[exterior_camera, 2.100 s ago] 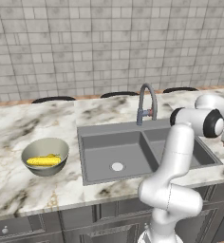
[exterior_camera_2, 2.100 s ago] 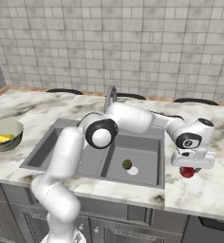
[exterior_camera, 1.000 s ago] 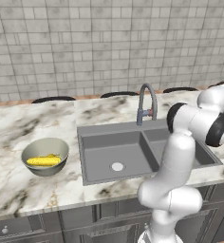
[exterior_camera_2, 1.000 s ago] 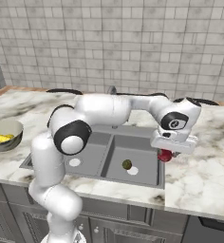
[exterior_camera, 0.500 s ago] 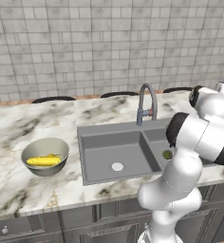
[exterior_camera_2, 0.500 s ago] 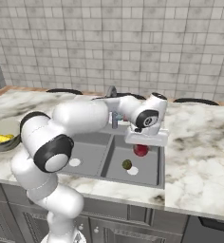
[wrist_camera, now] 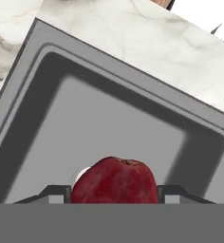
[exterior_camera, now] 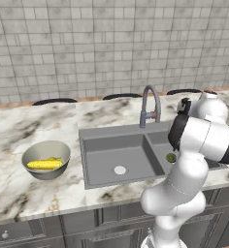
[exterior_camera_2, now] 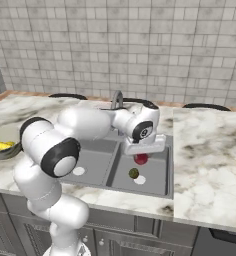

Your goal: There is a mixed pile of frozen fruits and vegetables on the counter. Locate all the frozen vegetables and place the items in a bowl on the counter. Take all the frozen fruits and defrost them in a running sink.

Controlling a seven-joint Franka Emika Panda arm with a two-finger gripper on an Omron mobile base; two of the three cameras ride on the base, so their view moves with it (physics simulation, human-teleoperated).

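One small dark red round fruit (exterior_camera_2: 141, 159) is sitting between the narrowly parted jaws of your two-finger gripper (exterior_camera_2: 141, 156), which is clamping it from both sides as the white arm is reaching over the right basin of the grey rectangular double-basin sink (exterior_camera_2: 162, 186). You are working the fruit half of the job: the hand view is looking straight down into that basin, with the red fruit (wrist_camera: 115, 181) filling the space between the finger tips and a pale round drain peeking out just behind it. A small dark olive-brown lump (exterior_camera_2: 134, 173) is already lying on the basin floor, just beside the drain, and it is also showing in the left base view (exterior_camera: 171, 157) past the arm's elbow. Over on the white-and-beige marble counter (exterior_camera: 19, 189), the elongated yellow corn cob (exterior_camera: 44, 164) is resting inside the round grey-olive metallic bowl (exterior_camera: 31, 170), so the vegetable half looks settled. Your next move, by the look of it, calls for letting the fruit go low over the basin so it does not bounce, then turning to the tall curved grey faucet (exterior_camera: 149, 102), from which no water is visibly running.
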